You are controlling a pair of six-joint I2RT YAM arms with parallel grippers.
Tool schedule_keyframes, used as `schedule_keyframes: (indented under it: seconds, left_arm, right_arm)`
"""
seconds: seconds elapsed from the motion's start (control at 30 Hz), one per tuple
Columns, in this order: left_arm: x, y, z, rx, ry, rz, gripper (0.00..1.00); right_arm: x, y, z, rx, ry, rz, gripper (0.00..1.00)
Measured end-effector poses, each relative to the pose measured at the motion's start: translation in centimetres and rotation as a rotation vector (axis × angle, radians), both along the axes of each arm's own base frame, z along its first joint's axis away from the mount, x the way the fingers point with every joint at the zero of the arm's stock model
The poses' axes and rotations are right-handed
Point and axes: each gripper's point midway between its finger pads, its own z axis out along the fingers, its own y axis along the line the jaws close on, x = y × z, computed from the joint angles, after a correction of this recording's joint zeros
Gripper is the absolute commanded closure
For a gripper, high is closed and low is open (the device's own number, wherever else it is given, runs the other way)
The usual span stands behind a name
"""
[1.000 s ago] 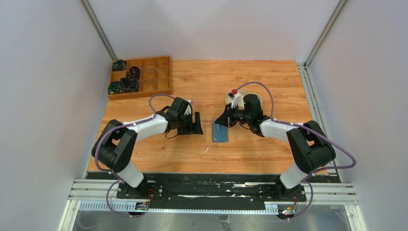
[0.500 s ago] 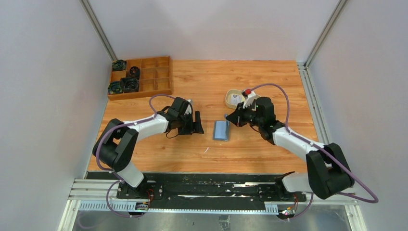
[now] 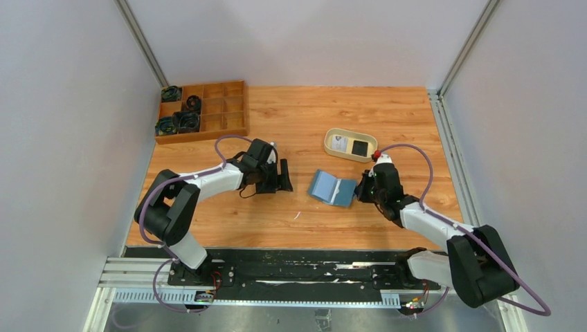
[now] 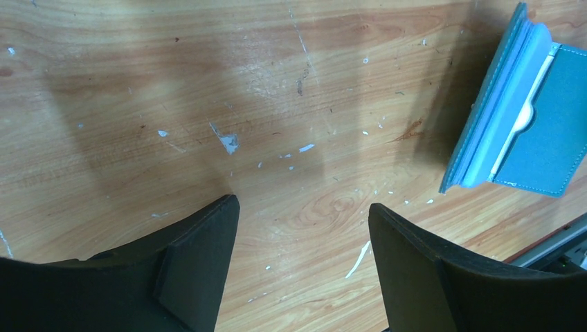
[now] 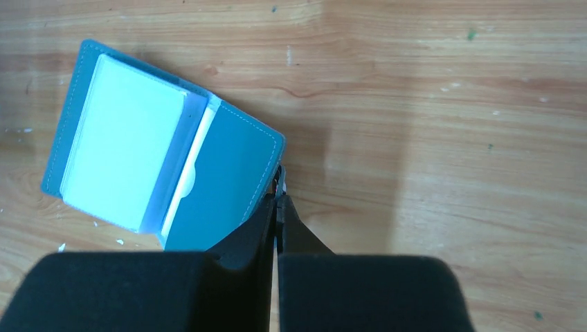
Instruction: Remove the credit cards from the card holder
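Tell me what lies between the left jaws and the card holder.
Only bare wooden tabletop with a few pale flecks; nothing stands between the open left jaws and the card holder. The left wrist view shows it, as does the top view.

Wooden divided box point(image 3: 225, 104) at far-left corner of table point(image 3: 304, 117); dark round items point(image 3: 185, 122) in left compartments. Cream oval tray point(image 3: 329, 142) right of centre.
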Motion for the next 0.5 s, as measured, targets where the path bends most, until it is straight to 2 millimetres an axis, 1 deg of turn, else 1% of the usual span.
schedule_keyframes:
  seconds: [0.07, 0.2, 0.33, 0.43, 0.47, 0.5]
  left_arm:
    - [0.0, 0.0, 0.0, -0.001, 0.001, 0.000, 0.22]
    - [0.2, -0.9, 0.1, -0.040, 0.004, -0.007, 0.23]
    - [0.4, -2.9, 0.6, -0.121, 0.007, -0.034, 0.23]
    - [0.7, -4.5, 1.3, -0.170, 0.003, -0.059, 0.24]
    - [0.8, -5.1, 1.6, -0.183, -0.002, -0.069, 0.25]
    - [1.0, -5.5, 1.8, -0.194, -0.004, -0.075, 0.29]
  right_arm:
    - [-0.1, -0.7, 0.0, -0.014, -0.002, -0.040, 1.00]
    - [0.0, -1.1, -0.5, -0.027, 0.012, -0.058, 1.00]
    - [-0.4, -1.0, -2.0, -0.038, 0.061, -0.048, 1.00]
    - [0.2, -0.4, -2.1, -0.025, 0.065, -0.034, 1.00]
    - [0.4, -0.2, -2.1, -0.020, 0.065, -0.028, 1.00]
    - [0.5, -0.1, -2.1, -0.017, 0.064, -0.024, 1.00]
